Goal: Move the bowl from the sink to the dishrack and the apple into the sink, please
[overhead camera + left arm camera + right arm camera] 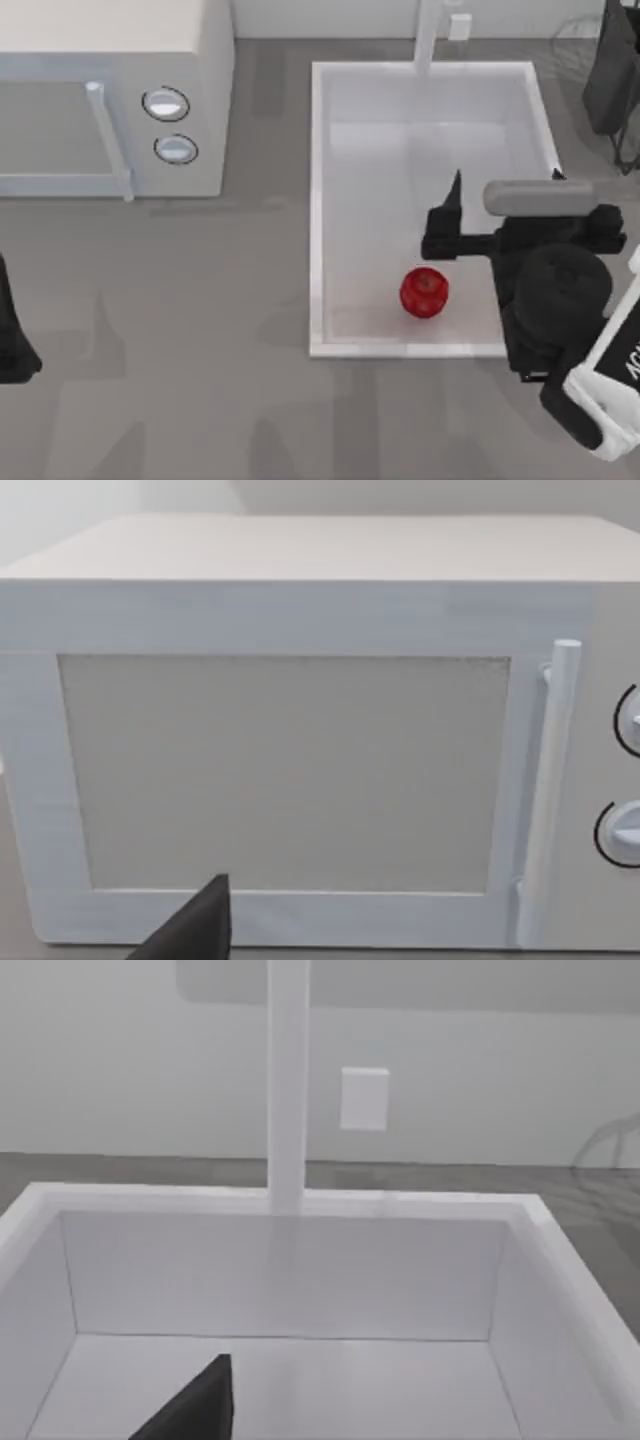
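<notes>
Your right gripper [452, 215] hovers above the sink [318, 200], fingers seemingly spread, the red apple [424, 292] resting just beside it.

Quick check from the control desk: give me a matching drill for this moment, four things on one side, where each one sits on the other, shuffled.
Things:
1. apple
2. microwave
3. right claw
4. left arm

Places:
A. at the table's left edge, parked
B. over the sink, just above the apple
C. on the sink floor, near its front wall
D. at the table's back left

Pairs: 1-C, 2-D, 3-B, 4-A
</notes>
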Available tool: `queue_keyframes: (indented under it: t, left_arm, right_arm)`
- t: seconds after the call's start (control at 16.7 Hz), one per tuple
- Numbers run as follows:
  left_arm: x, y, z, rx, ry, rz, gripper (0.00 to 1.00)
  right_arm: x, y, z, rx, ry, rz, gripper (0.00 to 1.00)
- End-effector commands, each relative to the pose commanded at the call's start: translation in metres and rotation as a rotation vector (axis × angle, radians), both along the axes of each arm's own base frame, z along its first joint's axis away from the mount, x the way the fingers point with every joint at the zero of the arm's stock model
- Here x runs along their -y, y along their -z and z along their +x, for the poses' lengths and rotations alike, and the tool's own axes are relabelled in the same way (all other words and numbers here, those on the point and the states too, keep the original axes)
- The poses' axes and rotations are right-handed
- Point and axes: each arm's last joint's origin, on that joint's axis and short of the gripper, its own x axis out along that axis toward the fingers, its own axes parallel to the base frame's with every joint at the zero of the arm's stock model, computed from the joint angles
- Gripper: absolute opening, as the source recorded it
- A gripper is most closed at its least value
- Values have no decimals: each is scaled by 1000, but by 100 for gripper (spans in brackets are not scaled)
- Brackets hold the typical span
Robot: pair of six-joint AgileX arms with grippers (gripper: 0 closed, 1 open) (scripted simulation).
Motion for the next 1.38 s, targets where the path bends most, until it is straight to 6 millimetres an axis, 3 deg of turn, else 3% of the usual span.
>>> queue_keyframes:
  t: [0.3, 0.66, 0.96, 1.38]
  left_arm:
    - [0, 0, 0, 0, 0, 0, 100]
    - [0, 0, 0, 0, 0, 0, 100]
    - [0, 0, 0, 0, 0, 0, 100]
    - [0, 0, 0, 0, 0, 0, 100]
  right_arm:
    - [67, -40, -13, -128, 49, -52, 100]
    - [138, -90, -84, -158, 82, -15, 100]
    - [159, -93, -140, -74, 53, 22, 100]
    - [161, -87, -166, 34, -19, 32, 100]
